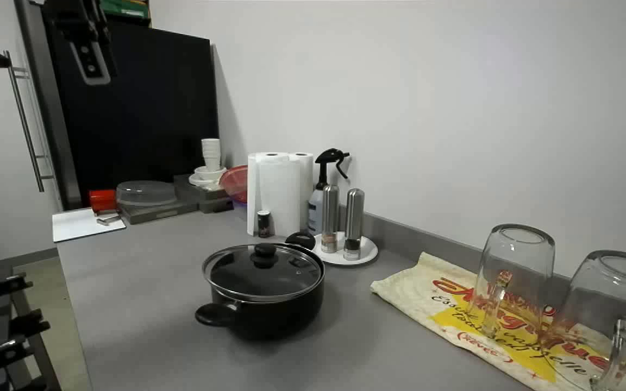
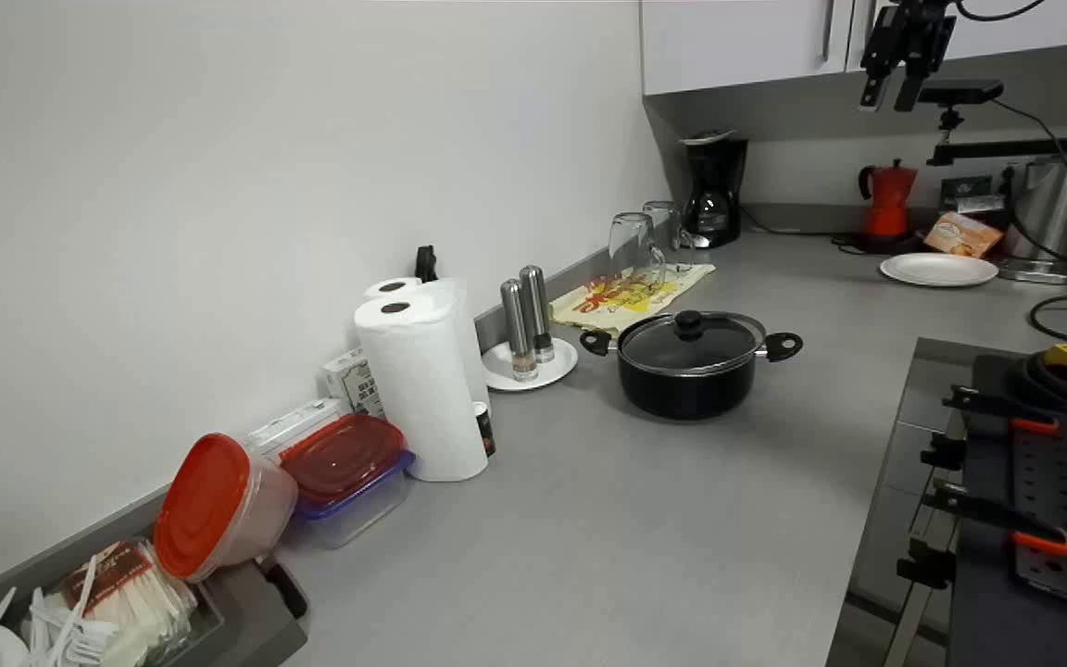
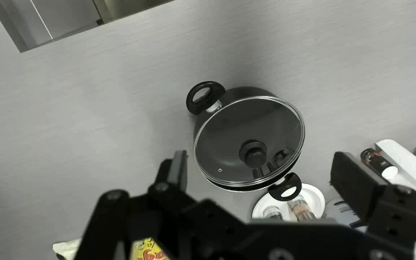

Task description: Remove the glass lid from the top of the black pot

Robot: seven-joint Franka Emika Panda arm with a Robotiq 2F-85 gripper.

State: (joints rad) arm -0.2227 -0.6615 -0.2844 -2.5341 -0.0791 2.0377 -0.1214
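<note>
The glass lid [image 1: 261,279] with its black centre knob lies on top of the black pot [image 1: 280,320], which stands on the grey counter. In an exterior view, the lid [image 2: 682,350] covers the pot [image 2: 686,396]. In the wrist view the lid [image 3: 226,139] and pot [image 3: 247,91] show from above; the pot's side handles are exposed. My gripper [image 2: 887,100] is open and empty, high above the counter and apart from the lid. In the wrist view the gripper's fingers [image 3: 260,157] are wide apart with the knob seen between them. The gripper [image 1: 100,77] also shows at the top left in an exterior view.
A white plate [image 1: 366,253] with two steel mills [image 1: 330,220] stands close to a pot handle. Paper towel rolls [image 1: 279,195] and a spray bottle [image 1: 315,212] stand along the wall. Upturned glass mugs [image 1: 514,293] rest on a printed towel [image 1: 427,309]. Plastic containers [image 2: 330,472] lie by the wall.
</note>
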